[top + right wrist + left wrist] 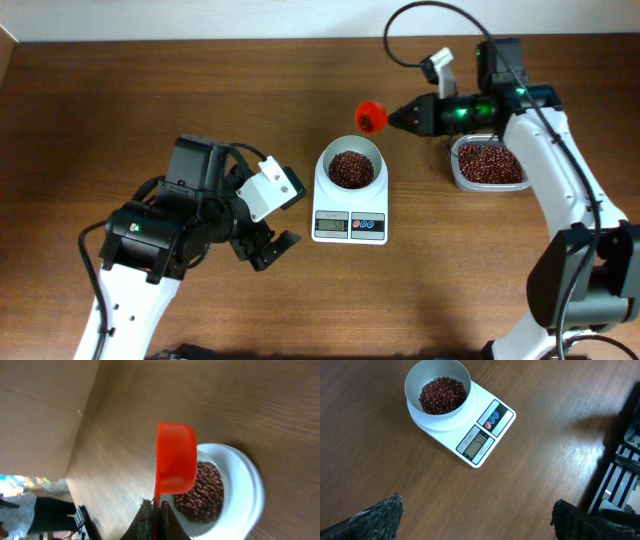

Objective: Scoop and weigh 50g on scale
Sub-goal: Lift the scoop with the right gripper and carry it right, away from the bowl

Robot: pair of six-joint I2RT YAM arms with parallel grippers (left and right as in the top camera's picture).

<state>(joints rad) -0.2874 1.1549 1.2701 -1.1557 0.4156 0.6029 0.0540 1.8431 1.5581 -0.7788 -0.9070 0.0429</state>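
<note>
Brown wood-grain desk, carrying the items below.

- Scale: white, at the middle of the desk. Its long axis runs from the far edge to the near edge. The grey display and round buttons face the near edge, and the bowl is at the far end. The bowl is round and white, with red beans covering its bottom.
- Right arm: rises along the right edge, then bends to lie level, pointing left.
- Right gripper: fingers clamped together on the handle of a red scoop. The cup end of the scoop points left, just past the bowl's far-right rim.
- Tub: clear plastic, filled with red beans, under the right forearm towards the right edge.
- Left arm: comes up from the near left corner, with the wrist folded towards the scale.
- Left gripper: fingers wide apart, holding nothing, over bare wood just beside the scale's left side.
</note>
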